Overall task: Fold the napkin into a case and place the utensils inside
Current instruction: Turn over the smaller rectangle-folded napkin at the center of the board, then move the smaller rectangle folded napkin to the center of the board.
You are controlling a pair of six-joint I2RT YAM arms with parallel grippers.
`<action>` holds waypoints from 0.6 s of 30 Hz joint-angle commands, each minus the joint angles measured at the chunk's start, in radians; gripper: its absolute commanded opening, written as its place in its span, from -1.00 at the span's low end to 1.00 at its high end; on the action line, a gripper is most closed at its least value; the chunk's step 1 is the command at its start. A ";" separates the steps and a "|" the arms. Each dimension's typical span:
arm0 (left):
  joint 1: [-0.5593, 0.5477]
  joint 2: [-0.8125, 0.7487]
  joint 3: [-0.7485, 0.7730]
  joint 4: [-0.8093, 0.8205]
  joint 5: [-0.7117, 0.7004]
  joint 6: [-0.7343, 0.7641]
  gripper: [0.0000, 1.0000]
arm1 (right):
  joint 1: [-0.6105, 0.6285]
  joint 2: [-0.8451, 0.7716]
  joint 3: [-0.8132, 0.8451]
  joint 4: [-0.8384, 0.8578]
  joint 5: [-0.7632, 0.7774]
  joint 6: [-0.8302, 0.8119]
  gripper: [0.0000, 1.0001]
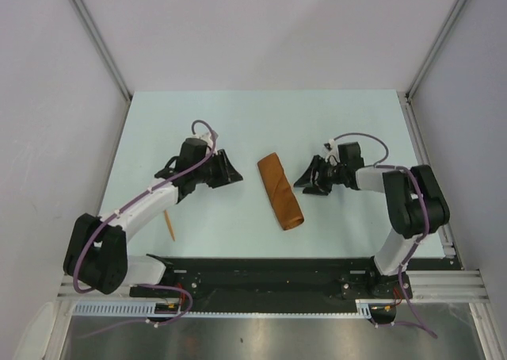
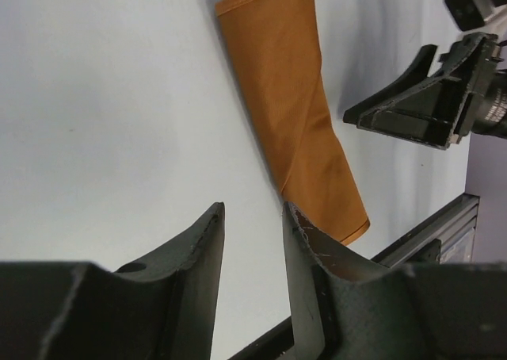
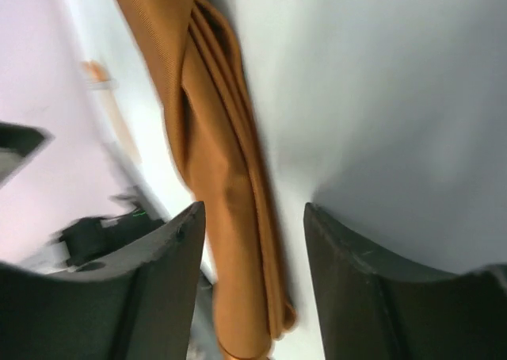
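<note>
- The case (image 1: 280, 190) is rust-orange cloth folded into a narrow, layered strip, lying slanted in the middle of the table (image 1: 356, 122).
- One case, one slim orange stick (image 1: 168, 226), two grippers.
- The case lies between the grippers. The left gripper (image 1: 230, 170) is near it, narrowly parted and empty. The right gripper (image 1: 303, 183) is just beside it, spread wider and empty.

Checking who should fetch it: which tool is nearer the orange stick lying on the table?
Left. The left tool sits beyond the stick and to its right; the right tool is across the folded case.
</note>
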 commanded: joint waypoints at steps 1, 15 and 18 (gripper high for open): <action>0.001 0.015 0.084 0.033 0.003 0.022 -0.18 | 0.084 -0.197 0.177 -0.481 0.357 -0.308 0.19; -0.057 0.193 0.246 0.094 0.059 -0.029 -0.36 | 0.502 -0.254 0.100 -0.422 0.344 -0.104 -0.61; -0.054 0.129 0.194 0.062 0.022 -0.013 -0.36 | 0.537 -0.237 0.080 -0.423 0.361 -0.109 -0.66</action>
